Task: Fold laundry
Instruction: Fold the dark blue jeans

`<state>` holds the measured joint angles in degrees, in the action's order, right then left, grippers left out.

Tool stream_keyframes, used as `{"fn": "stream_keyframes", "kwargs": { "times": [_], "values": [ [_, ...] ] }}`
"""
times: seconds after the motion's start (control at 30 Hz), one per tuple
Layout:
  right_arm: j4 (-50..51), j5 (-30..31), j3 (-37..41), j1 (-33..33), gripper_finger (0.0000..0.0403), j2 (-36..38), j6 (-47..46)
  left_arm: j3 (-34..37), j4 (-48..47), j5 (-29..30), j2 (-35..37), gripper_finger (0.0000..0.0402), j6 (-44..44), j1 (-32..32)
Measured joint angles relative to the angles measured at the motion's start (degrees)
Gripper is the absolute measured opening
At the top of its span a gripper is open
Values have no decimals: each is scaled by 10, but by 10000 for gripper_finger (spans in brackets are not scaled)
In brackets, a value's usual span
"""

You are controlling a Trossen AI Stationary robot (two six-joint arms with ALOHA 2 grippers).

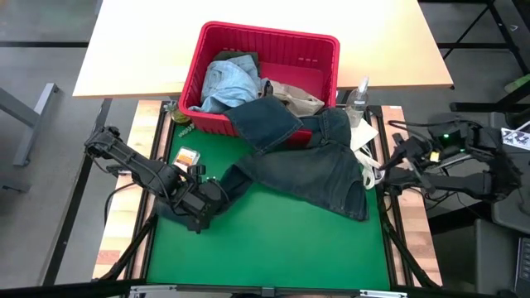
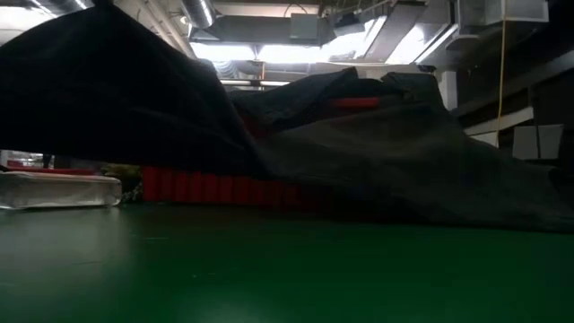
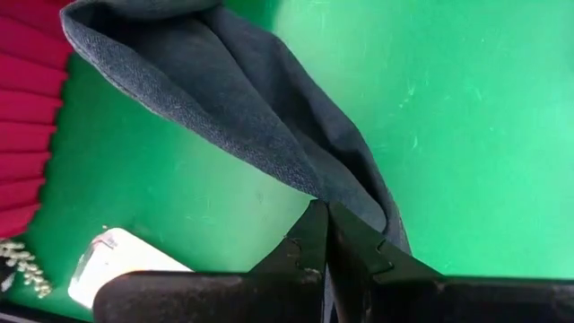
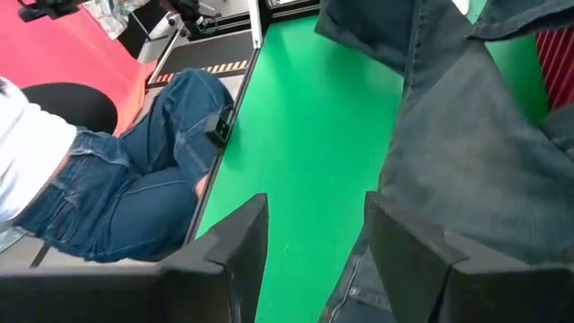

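We see a red plastic basket point(image 1: 323, 51) at the far edge of the green mat point(image 1: 265, 248), a clear bottle point(image 1: 358, 99) just beside its right corner, and a small packet point(image 1: 186, 155) on the mat near the left side. A person in jeans point(image 4: 134, 179) sits beyond the table edge

- The dark navy denim jeans point(image 1: 310, 161) sprawl from the red plastic slatted basket point(image 1: 269, 50) across the far and right part of the green table mat point(image 1: 265, 248), blocking that stretch.
- The mat on the near side of the jeans lies bare, open to passage.
- Left of the jeans, a small flat white packet point(image 1: 185, 156) sits on the mat.
- A clear plastic bottle point(image 1: 358, 99) stands just right of the basket.
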<state>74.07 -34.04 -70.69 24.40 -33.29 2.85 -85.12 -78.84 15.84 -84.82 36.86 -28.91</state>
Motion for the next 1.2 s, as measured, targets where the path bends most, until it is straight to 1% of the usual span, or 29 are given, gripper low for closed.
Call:
{"fn": "stream_keyframes", "kwargs": {
  "times": [0.1,0.2,0.37,0.5,0.57,0.67,0.77,0.8,0.87,0.97,1.2],
  "values": [
    [-19,0,19,0,186,0,0,0,0,0,0,1,24,0],
    [-26,4,31,0,186,-3,2,0,0,-1,0,16,78,0],
    [-47,5,41,0,186,-5,20,0,1,-1,0,65,150,4],
    [-54,7,47,0,186,-8,22,0,1,8,0,107,144,7],
    [-53,25,48,0,186,-12,36,0,5,47,0,122,139,12],
    [-53,51,48,0,186,-17,68,0,27,148,-3,138,136,24],
    [-55,64,48,0,186,-24,85,0,49,240,-8,142,109,39],
    [-55,71,48,0,186,-28,89,0,58,263,-10,143,90,47],
    [-57,84,48,0,186,-34,98,0,78,287,-12,143,52,63],
    [-71,101,48,0,186,-46,108,0,135,295,-11,143,-9,96],
    [-114,130,48,0,186,-77,111,0,275,293,-18,143,-144,176]
  ]
}}
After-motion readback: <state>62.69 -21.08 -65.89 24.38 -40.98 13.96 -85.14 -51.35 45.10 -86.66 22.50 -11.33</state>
